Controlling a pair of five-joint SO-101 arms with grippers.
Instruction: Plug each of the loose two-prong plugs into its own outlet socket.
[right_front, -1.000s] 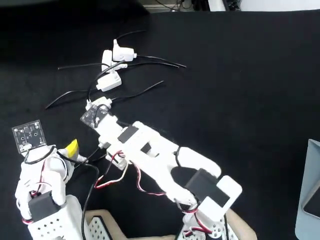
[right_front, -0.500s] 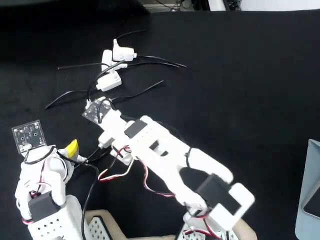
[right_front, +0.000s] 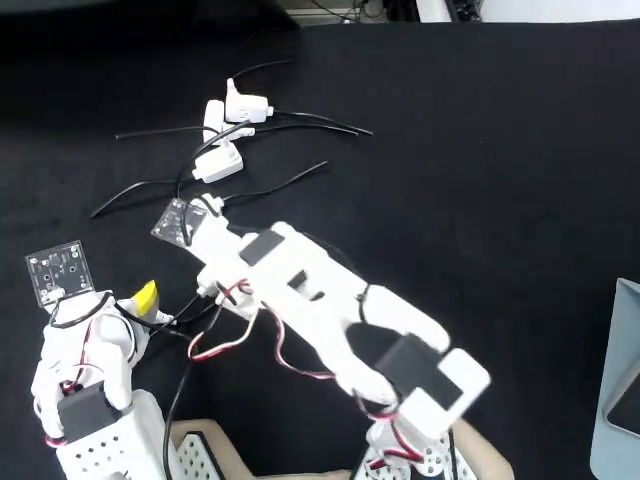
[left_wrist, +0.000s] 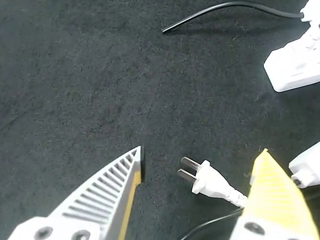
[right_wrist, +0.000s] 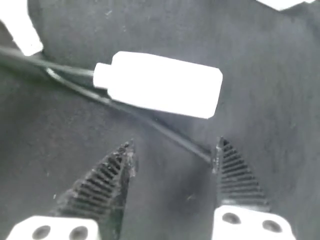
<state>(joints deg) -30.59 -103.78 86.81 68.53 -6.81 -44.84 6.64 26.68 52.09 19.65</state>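
The right gripper (right_wrist: 175, 145) is hanging over the table (right_front: 480, 150) with its fingers (right_wrist: 100, 190) spread and nothing between them. Just past the tips a white block (right_wrist: 159, 90), a socket by its look, is lying flat. Its long axis is running across the gap from one finger toward the other, so a closing pinch would be meeting its ends. I judge the wrist is needing a quarter turn first. A cable (right_wrist: 160, 131) is crossing between block and tips. In the high view this gripper is sitting at 6 o'clock of the three sockets (right_front: 218, 162). The left gripper (left_wrist: 201, 150), at the table's 7 o'clock, is also holding its fingers wide. The plug (left_wrist: 210, 182) is lying between them, prongs aimed toward the grey finger (left_wrist: 110, 190), and that arm is nearer the plug.
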